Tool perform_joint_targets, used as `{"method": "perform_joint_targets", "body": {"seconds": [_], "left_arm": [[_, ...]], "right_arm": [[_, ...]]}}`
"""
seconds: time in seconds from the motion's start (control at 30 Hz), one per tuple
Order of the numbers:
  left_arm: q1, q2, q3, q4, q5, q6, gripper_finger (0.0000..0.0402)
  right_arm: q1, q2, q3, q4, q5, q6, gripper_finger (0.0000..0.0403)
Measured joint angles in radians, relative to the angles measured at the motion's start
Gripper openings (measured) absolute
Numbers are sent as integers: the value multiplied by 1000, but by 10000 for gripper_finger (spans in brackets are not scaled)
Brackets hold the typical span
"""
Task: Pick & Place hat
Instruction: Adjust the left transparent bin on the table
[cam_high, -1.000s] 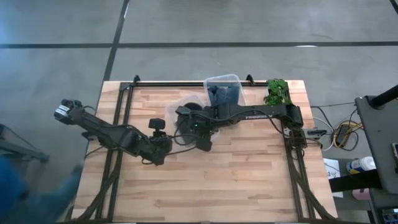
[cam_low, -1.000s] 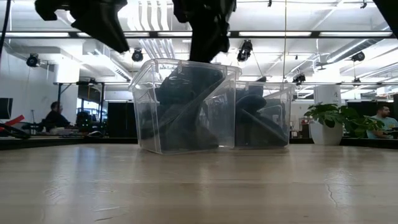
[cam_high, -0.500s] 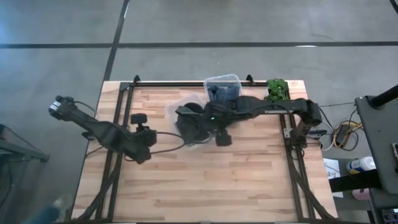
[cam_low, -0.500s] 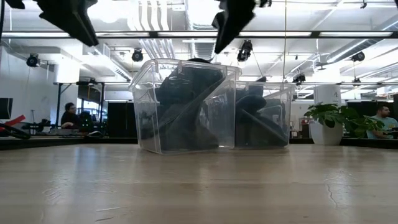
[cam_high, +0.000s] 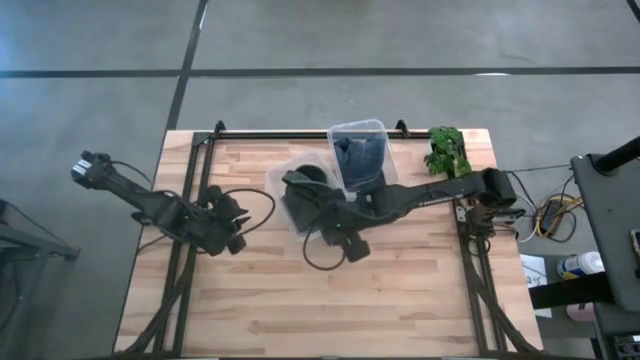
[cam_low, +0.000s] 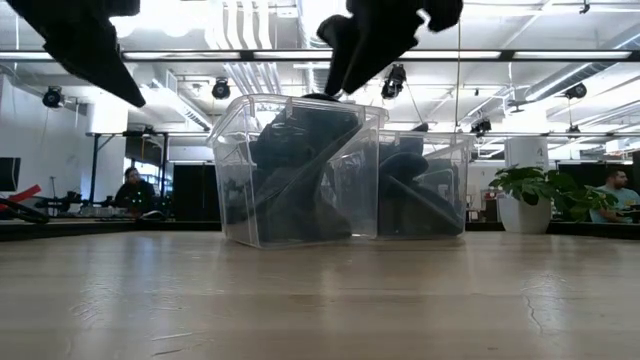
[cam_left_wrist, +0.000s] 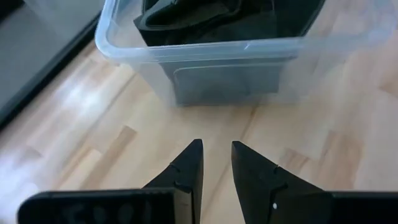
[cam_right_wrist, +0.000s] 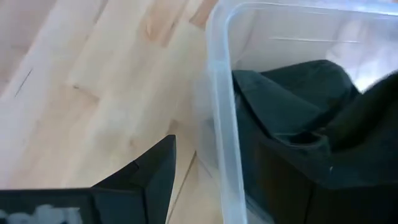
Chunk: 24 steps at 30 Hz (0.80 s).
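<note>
My left tool (cam_high: 232, 228) hangs left of centre over the desk (cam_high: 400, 290), fingers slightly parted, empty. My right tool (cam_high: 350, 243) hovers mid-frame, released, beside the bin (cam_high: 300, 195) containing the dark hat (cam_right_wrist: 292, 106).

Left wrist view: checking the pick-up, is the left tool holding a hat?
No, the left tool is open and empty above bare wood, short of the clear bin.

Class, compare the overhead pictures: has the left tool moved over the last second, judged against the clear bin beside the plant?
Yes. In the high view the left tool has drawn leftward, away from the clear bin, toward the table's left edge.
</note>
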Motion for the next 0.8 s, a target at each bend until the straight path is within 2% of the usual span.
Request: {"method": "perform_joint_targets", "body": {"seconds": [0.2, 0.33, 0.47, 0.7, 0.8], "left_arm": [[0, -55, -59, 65, 8, -76, 78], [-1, -75, -64, 62, 45, -81, 78], [-2, -90, -64, 37, 83, -77, 78], [-2, -139, -65, -63, 115, -82, 78], [-2, -167, -65, -78, 114, -70, 78]], "right_arm": [[-8, 109, 48, 14, 1, 1, 203], [-27, 193, 147, 16, 1, 91, 196], [-67, 264, 263, 4, 0, 195, 152], [-133, 350, 425, -36, 5, 274, 40], [-156, 352, 435, -35, 11, 304, 34]]}}
